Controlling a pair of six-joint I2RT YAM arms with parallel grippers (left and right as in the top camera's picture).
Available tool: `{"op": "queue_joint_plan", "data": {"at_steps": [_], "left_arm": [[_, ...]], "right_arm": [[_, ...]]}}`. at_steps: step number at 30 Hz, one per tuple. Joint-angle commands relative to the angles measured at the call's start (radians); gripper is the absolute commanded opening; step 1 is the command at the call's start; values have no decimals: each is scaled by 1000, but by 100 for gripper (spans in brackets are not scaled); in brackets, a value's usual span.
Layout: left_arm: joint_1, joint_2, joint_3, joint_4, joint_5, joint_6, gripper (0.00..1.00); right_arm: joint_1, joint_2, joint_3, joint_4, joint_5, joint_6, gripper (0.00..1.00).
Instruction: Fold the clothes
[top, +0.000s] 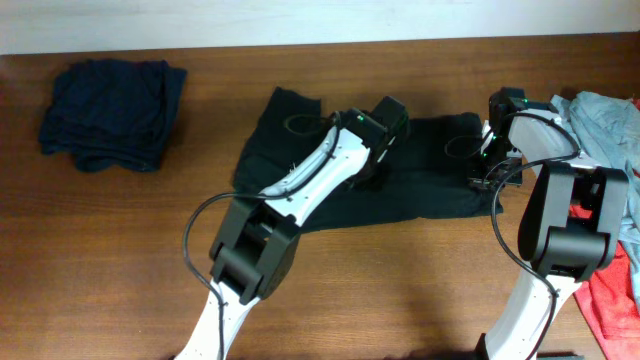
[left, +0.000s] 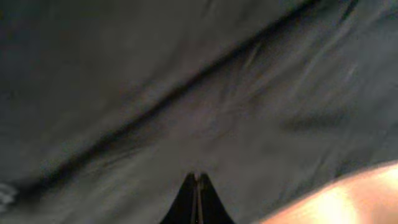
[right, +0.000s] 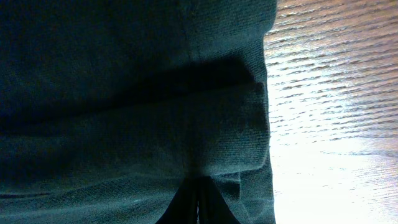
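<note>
The black T-shirt (top: 425, 185) lies spread across the middle of the table. My left gripper (top: 375, 165) is down on its middle. In the left wrist view its fingertips (left: 198, 180) are pressed together where they meet the dark cloth (left: 186, 93), which fills the view. My right gripper (top: 490, 175) is at the shirt's right edge. In the right wrist view its fingertips (right: 198, 186) are shut, with the shirt's cloth (right: 124, 93) bunched around them and a small fold just to their right. No chest logo shows.
A folded dark navy pile (top: 112, 115) sits at the far left. A grey-blue garment (top: 605, 120) and a red one (top: 615, 300) lie by the right edge. Bare wooden table (top: 120, 250) shows in front, and beside the shirt's edge (right: 329, 93).
</note>
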Motion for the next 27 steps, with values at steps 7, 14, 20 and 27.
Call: {"op": "queue_joint_plan", "data": {"at_steps": [7, 14, 20, 27], "left_arm": [[39, -31, -117, -5, -73, 21, 1], [100, -31, -229, 45, -73, 21, 1], [156, -31, -266, 20, -53, 21, 1], [159, -34, -268, -75, -68, 21, 1]], "right_arm": [[2, -6, 2, 11, -3, 6, 5], [2, -6, 2, 4, -2, 6, 5], [2, -6, 2, 4, -2, 6, 5], [2, -6, 2, 10, -2, 6, 5]]}}
